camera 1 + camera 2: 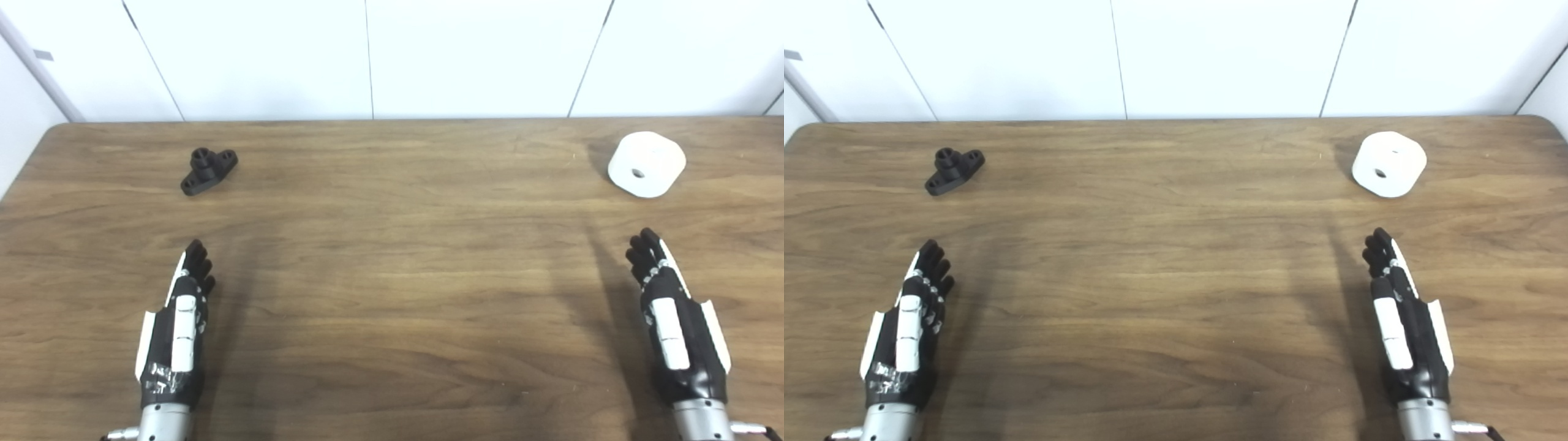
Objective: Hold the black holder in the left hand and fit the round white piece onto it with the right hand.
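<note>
The black holder (pixel 209 170) lies on the wooden table at the far left, a small flanged piece with a short post. The round white piece (pixel 647 164) lies at the far right, its centre hole facing me. My left hand (pixel 177 324) rests near the front left, open and empty, fingers stretched toward the holder and well short of it. My right hand (pixel 674 318) rests near the front right, open and empty, fingers pointing toward the white piece, a gap between them.
The wooden table (pixel 392 275) spans the whole view, with its far edge against a white panelled wall (pixel 367 55). The table's left corner is rounded. Nothing else lies between the hands and the two pieces.
</note>
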`<move>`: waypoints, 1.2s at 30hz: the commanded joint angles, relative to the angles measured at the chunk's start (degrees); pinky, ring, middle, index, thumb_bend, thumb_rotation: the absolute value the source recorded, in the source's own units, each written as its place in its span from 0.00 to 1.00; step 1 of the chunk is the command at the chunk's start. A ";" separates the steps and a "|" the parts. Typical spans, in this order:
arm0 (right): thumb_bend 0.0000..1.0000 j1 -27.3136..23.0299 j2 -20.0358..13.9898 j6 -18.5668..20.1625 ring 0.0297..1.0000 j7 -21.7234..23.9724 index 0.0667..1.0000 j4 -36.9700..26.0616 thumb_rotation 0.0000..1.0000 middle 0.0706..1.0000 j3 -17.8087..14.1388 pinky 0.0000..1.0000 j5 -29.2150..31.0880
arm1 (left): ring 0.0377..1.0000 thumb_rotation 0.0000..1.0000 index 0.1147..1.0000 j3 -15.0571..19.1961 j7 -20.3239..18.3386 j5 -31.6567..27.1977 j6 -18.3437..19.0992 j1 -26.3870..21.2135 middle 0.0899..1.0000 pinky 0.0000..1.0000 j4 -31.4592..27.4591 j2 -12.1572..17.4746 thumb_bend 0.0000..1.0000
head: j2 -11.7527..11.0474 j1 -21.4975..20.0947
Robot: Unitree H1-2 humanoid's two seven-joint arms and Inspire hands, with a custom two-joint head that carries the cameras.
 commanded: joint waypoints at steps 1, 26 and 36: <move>0.48 -0.32 1.34 -2.40 0.95 -0.12 0.94 -0.97 0.90 0.94 -0.16 1.00 0.15 | 1.00 0.91 1.00 0.05 0.03 0.11 -1.75 0.25 1.00 1.00 -1.30 -1.06 0.51 | -0.01 -0.01; 0.47 -0.09 -0.04 -3.74 0.96 0.36 0.96 1.67 0.94 0.95 -1.01 1.00 0.19 | 1.00 0.91 1.00 -2.12 1.22 4.12 -5.25 0.50 1.00 1.00 1.21 -2.59 0.48 | -6.37 10.62; 0.48 -0.89 -0.56 -3.23 0.95 0.89 0.93 3.46 0.95 0.94 -2.13 0.99 2.21 | 1.00 0.88 1.00 -4.45 3.00 6.81 -7.76 0.31 1.00 1.00 3.59 -4.19 0.50 | -9.15 16.53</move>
